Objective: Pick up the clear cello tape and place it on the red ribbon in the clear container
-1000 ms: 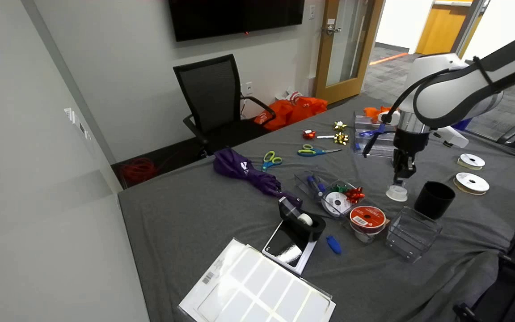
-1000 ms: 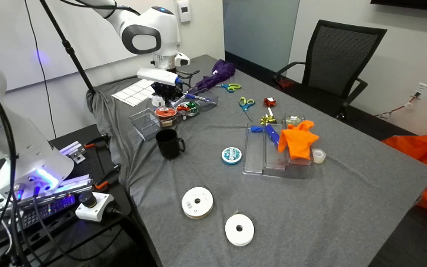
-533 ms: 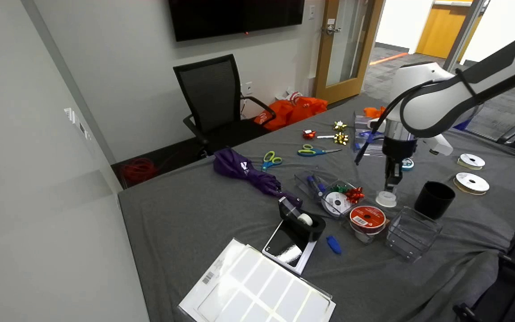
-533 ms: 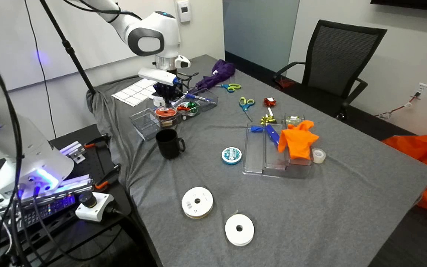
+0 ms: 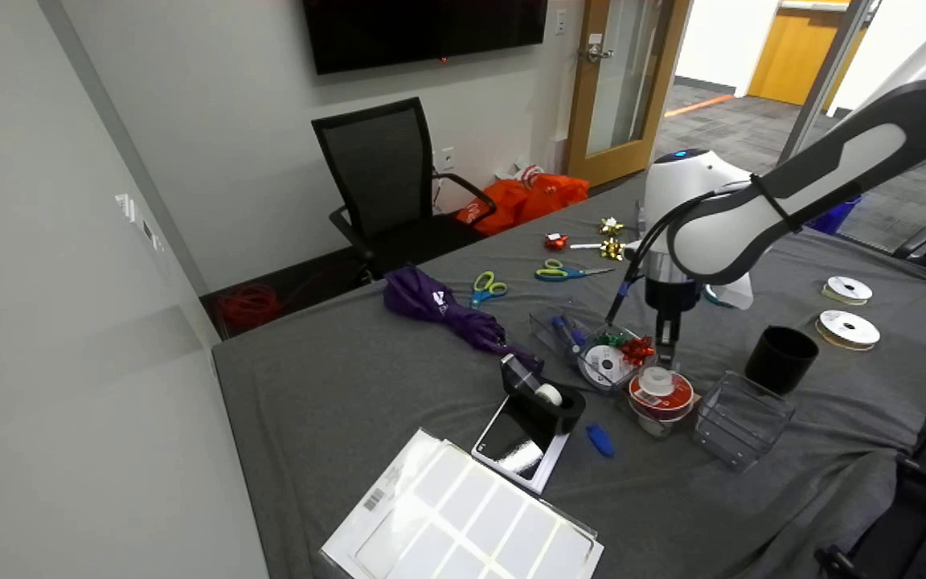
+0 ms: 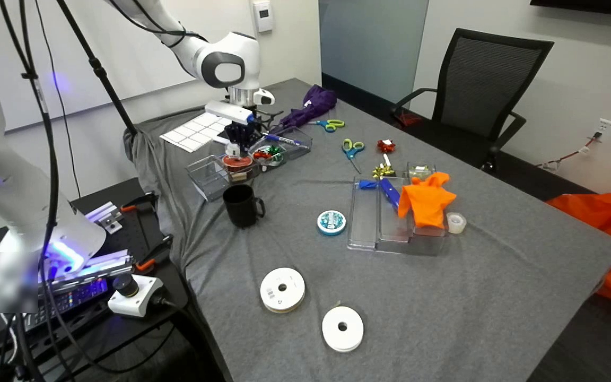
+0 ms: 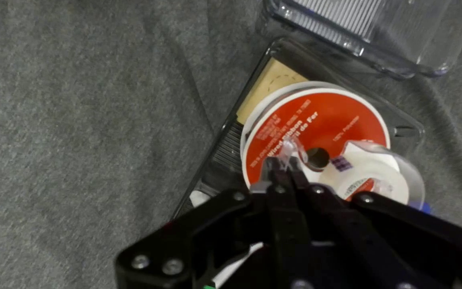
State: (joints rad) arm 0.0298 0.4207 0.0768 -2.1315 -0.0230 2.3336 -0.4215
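Observation:
The clear cello tape (image 5: pixel 657 381) hangs from my gripper (image 5: pixel 666 351) over the red ribbon (image 5: pixel 678 396). The tape also shows in an exterior view (image 6: pixel 233 150) and in the wrist view (image 7: pixel 391 176). In the wrist view my gripper (image 7: pixel 283 163) has its fingertips shut on the tape's transparent plastic edge, left of the roll. The red ribbon (image 7: pixel 331 116) is a red-faced spool lying in the clear container (image 7: pixel 409 122), below the fingers. The tape overlaps the spool's lower right part and reaches past its rim. I cannot tell whether the tape touches the spool.
A second transparent tray (image 5: pixel 744 422) and a black mug (image 5: pixel 782 359) stand beside the container. A compartment with bows and a white spool (image 5: pixel 606 366) adjoins it. A black tape dispenser (image 5: pixel 563 410) is nearby. A teal spool (image 6: pixel 331 222) and transparent organiser (image 6: pixel 361 233) are farther off.
My gripper has carried the tape from above the bare cloth near the black mug to over the red ribbon, moving left and toward the camera in an exterior view. It stays shut.

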